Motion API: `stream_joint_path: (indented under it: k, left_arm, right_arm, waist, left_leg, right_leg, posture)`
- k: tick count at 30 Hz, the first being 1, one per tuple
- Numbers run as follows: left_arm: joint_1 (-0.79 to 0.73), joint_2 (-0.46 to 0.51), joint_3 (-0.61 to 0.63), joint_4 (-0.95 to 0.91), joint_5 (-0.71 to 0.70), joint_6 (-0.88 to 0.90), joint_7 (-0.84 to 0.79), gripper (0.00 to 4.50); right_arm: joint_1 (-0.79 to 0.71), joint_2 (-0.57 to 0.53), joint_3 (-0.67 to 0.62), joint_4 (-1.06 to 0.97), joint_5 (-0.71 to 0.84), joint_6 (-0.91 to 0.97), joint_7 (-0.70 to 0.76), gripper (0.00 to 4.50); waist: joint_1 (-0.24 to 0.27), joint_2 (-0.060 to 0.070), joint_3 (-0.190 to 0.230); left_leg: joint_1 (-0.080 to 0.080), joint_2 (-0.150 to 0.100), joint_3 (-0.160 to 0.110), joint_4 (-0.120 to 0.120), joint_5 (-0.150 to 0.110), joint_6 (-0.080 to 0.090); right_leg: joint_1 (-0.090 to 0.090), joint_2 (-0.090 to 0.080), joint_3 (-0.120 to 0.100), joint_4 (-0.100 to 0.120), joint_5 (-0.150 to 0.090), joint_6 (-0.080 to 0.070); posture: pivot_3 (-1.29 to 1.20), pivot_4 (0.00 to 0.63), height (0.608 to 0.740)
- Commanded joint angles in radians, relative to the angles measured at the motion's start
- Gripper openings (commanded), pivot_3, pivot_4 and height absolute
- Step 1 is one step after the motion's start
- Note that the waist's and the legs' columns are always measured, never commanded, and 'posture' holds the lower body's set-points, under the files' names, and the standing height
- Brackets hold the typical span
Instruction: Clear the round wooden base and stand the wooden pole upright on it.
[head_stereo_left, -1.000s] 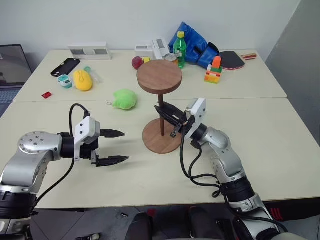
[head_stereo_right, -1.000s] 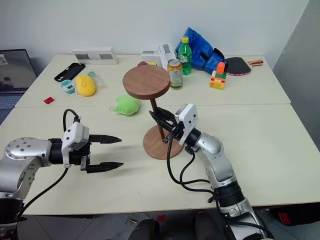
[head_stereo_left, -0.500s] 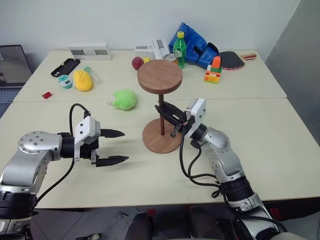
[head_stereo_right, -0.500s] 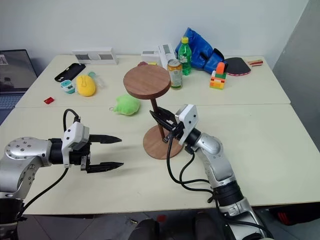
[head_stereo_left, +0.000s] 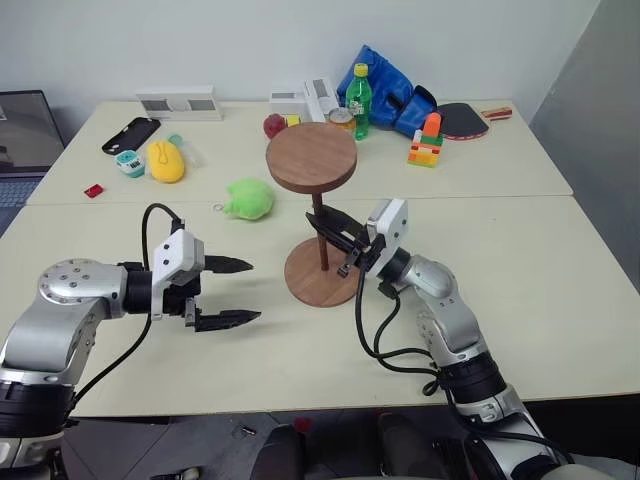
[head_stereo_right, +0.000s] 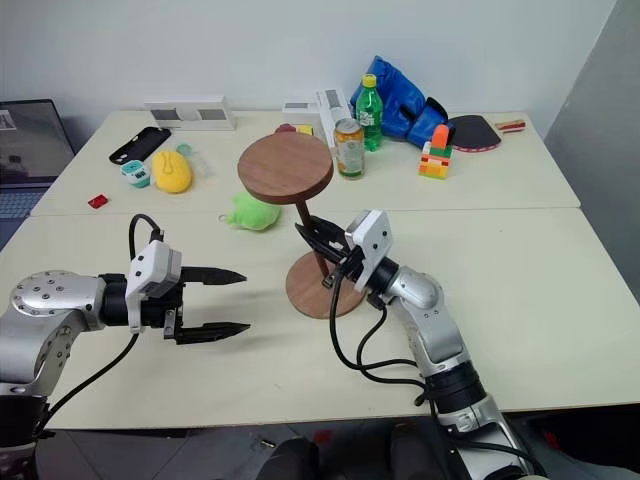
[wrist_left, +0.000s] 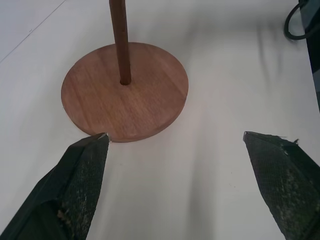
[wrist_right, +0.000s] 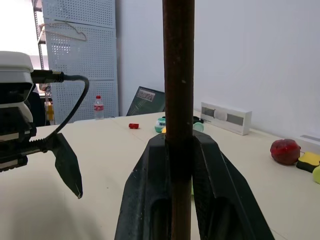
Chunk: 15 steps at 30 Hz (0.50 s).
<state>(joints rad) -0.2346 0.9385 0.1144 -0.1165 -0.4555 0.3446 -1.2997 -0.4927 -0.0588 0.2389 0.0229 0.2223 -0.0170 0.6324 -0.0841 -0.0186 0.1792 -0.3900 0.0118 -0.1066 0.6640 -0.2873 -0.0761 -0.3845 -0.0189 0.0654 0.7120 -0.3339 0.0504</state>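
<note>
Desk (head_stereo_left: 560, 280): pale cream, two tops butted together, the seam running across mid-frame in the head views.
Round wooden base (head_stereo_left: 324, 280): flat reddish-brown wooden disc lay flat on the desk, just below and right of frame centre; bare top, nothing on it but the pole in its centre hole.
Wooden pole (head_stereo_left: 321, 232): thin dark-brown wooden rod stood in the base's centre hole, close to upright with a slight lean toward frame left at the top; its round disc end was uppermost, above centre frame.
Right gripper (head_stereo_left: 338, 236): black jaws clenched on the wooden pole at about mid-height, reaching in from the right of the frame; the right wrist view showed the rod pinched between both fingers (wrist_right: 150, 200).
Left gripper (head_stereo_left: 232, 292): lower left of the frame, jaws released and spread wide, holding nothing, pointing right toward the base and apart from it; in the left wrist view one fingertip (wrist_left: 85, 165) sat visually at the base's rim, though contact could not be told.
Green plush toy (head_stereo_left: 249, 198): left of the pole, mid-frame.
Yellow plush toy (head_stereo_left: 166, 160): upper left.
Black flat case (head_stereo_left: 130, 133): upper left, near the far edge.
Green plastic bottle (head_stereo_left: 359, 99): top centre, beside a blue bag (head_stereo_left: 385, 85).
Stack of coloured toy bricks (head_stereo_left: 427, 140): upper right.
Table-tennis bat (head_stereo_left: 465, 119): upper right, dark face up.
</note>
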Motion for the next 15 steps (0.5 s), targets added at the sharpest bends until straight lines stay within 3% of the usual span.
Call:
stream_joint_path:
  k: [1, 15]
  left_arm:
    - [-0.014, 0.008, 0.009, -0.034, -0.014, 0.008, 0.004, 4.5]
    - [-0.02, 0.002, 0.007, -0.033, -0.012, 0.011, 0.004, 4.5]
  right_arm:
    - [-0.005, 0.006, 0.011, 0.015, -0.014, -0.009, 0.004, 0.23]
    - [-0.001, 0.005, 0.006, 0.021, -0.011, -0.011, 0.005, 0.23]
  waist:
    - [0.0, 0.0, 0.0]
    - [0.0, 0.0, 0.0]
  left_leg:
    - [0.0, 0.0, 0.0, 0.0, 0.0, 0.0]
    - [0.0, 0.0, 0.0, 0.0, 0.0, 0.0]
  right_leg:
    - [0.0, 0.0, 0.0, 0.0, 0.0, 0.0]
    - [0.0, 0.0, 0.0, 0.0, 0.0, 0.0]
  posture:
    - [0.0, 0.15, 0.74]
    - [0.0, 0.15, 0.74]
